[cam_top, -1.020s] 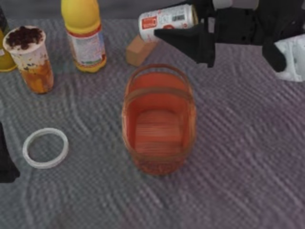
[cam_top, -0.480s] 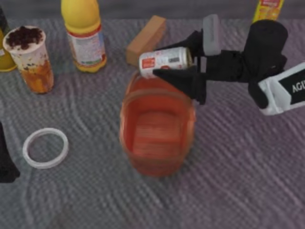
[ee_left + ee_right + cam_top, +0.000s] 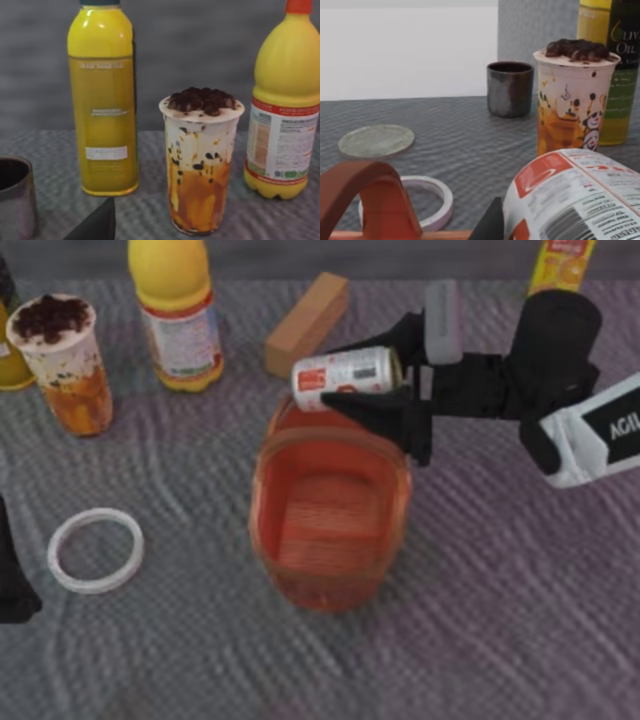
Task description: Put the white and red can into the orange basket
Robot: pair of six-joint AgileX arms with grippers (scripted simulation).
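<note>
Right hand (image 3: 385,400) clamped on the white and red can (image 3: 347,377), which lies sideways between its fingers, clear of the tabletop (image 3: 500,590) and just over the far rim of the orange basket (image 3: 330,512), whose open floor sits below and nearer than the hand. Can looks light, rigid and smooth-walled, so likely slippery and apt to roll; the hold across its round body near the metallic end seems sound, and a low release should keep it from bouncing out. Left hand (image 3: 12,580) parked at the tabletop's left edge, fingers' state not discernible.
</note>
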